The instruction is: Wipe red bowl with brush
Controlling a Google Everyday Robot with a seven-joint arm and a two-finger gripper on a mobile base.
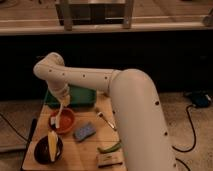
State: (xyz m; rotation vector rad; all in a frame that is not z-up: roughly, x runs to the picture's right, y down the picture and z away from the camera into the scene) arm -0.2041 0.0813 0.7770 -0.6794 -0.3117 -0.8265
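The red bowl (65, 121) sits on the wooden table's left side, just in front of a green tray. My gripper (63, 104) hangs right above the bowl's left half, at the end of the white arm that bends down from an elbow at the upper left. It is shut on the brush (58, 118), a slim pale stick that slants down and left from the gripper. The brush's lower end rests inside the bowl, near its left rim. The gripper covers the top of the handle.
A dark bowl (46, 149) holding a yellow item stands at the front left. A blue sponge (85, 131) lies right of the red bowl and a slim pale utensil (105, 120) beyond it. A green item (110, 147) and a blocky scrub brush (110, 160) lie at the front. The green tray (80, 96) is behind.
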